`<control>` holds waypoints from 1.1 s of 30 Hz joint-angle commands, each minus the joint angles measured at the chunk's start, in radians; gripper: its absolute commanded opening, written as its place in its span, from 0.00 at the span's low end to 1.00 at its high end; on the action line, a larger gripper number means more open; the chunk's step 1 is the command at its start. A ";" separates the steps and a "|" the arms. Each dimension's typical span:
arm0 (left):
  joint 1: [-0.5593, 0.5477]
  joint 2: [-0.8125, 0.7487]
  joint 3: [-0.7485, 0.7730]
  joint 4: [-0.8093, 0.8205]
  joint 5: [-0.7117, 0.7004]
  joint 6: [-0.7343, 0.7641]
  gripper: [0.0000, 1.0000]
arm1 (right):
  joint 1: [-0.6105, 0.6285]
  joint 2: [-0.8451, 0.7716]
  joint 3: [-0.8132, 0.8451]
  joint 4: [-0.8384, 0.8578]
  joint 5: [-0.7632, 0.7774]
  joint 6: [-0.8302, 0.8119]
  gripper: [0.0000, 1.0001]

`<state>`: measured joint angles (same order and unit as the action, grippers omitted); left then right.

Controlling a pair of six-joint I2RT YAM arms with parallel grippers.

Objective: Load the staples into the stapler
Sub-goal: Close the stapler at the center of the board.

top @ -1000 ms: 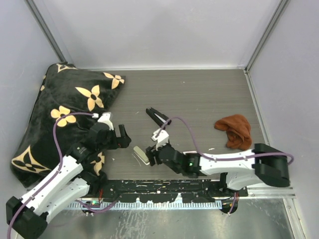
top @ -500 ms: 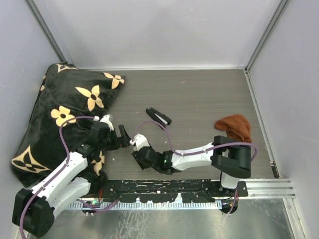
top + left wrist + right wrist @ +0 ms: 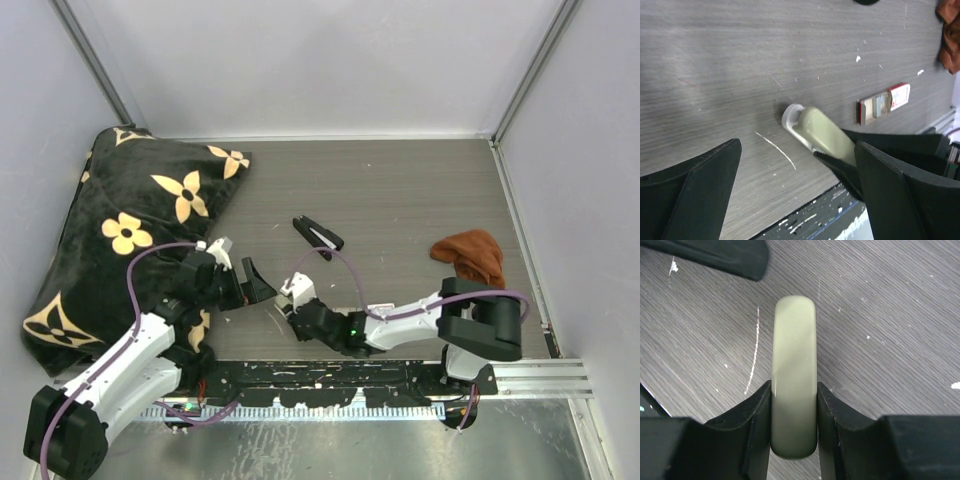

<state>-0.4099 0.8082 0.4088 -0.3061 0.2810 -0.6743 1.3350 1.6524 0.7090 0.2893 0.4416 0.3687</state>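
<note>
My right gripper (image 3: 794, 390) is shut on the cream-green oblong stapler (image 3: 795, 340), which it holds by its sides low over the table; the stapler points away from the wrist. In the top view this gripper (image 3: 291, 301) is near the front edge, left of centre. My left gripper (image 3: 258, 285) is open and empty, just left of the stapler. In the left wrist view the stapler (image 3: 817, 131) lies between and beyond the open fingers (image 3: 715, 170). The small red-and-white staples box (image 3: 883, 103), with a grey strip in it, lies on the table beyond the stapler.
A black pronged object (image 3: 317, 234) lies mid-table behind the grippers. A black cushion with tan flowers (image 3: 130, 210) fills the left side. A rust-brown cloth (image 3: 470, 260) lies at the right. A black rail (image 3: 330, 380) runs along the front edge.
The right gripper has moved left onto the stapler and shut on it. The left gripper has moved right, closer to the stapler.
</note>
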 commanded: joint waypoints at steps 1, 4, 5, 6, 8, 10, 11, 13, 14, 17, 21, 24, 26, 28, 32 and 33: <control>0.005 -0.040 -0.055 0.113 0.155 -0.102 0.98 | 0.001 -0.122 -0.144 0.291 -0.006 -0.048 0.01; 0.004 -0.035 -0.077 0.157 0.205 -0.132 0.99 | 0.000 -0.148 -0.218 0.410 -0.024 -0.076 0.01; 0.005 -0.030 -0.081 0.168 0.217 -0.138 0.99 | 0.000 -0.156 -0.247 0.449 -0.032 -0.085 0.01; 0.004 -0.023 -0.083 0.183 0.238 -0.144 0.99 | 0.000 -0.163 -0.265 0.484 -0.037 -0.092 0.01; 0.005 0.000 -0.090 0.223 0.271 -0.162 0.99 | 0.000 -0.176 -0.299 0.543 -0.048 -0.105 0.01; 0.005 0.027 -0.099 0.267 0.302 -0.179 0.99 | 0.000 -0.189 -0.322 0.583 -0.055 -0.119 0.01; 0.005 0.044 -0.102 0.287 0.314 -0.184 0.99 | 0.001 -0.194 -0.333 0.606 -0.059 -0.122 0.01; 0.005 0.080 -0.102 0.308 0.336 -0.183 0.98 | 0.001 -0.204 -0.355 0.644 -0.069 -0.128 0.01; 0.004 0.099 -0.100 0.319 0.351 -0.179 0.96 | 0.001 -0.207 -0.360 0.652 -0.074 -0.130 0.01; 0.002 0.165 -0.093 0.359 0.396 -0.178 0.84 | 0.001 -0.210 -0.365 0.659 -0.096 -0.134 0.01; -0.031 0.219 -0.094 0.429 0.403 -0.198 0.74 | 0.001 -0.205 -0.369 0.671 -0.107 -0.132 0.01; -0.068 0.239 -0.086 0.459 0.401 -0.208 0.71 | 0.001 -0.189 -0.366 0.676 -0.110 -0.132 0.01; -0.093 0.252 -0.080 0.470 0.396 -0.212 0.69 | 0.001 -0.173 -0.360 0.680 -0.114 -0.131 0.01; -0.113 0.267 -0.074 0.476 0.393 -0.212 0.66 | 0.001 -0.158 -0.353 0.685 -0.115 -0.129 0.01; -0.127 0.289 -0.076 0.483 0.395 -0.212 0.51 | 0.001 -0.127 -0.344 0.688 -0.109 -0.125 0.01; -0.128 0.290 -0.077 0.483 0.397 -0.212 0.47 | 0.000 -0.117 -0.344 0.688 -0.107 -0.121 0.01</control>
<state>-0.5262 1.0908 0.3088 0.1089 0.6487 -0.8825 1.3350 1.5124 0.3370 0.8879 0.3290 0.2485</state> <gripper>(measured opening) 0.534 0.401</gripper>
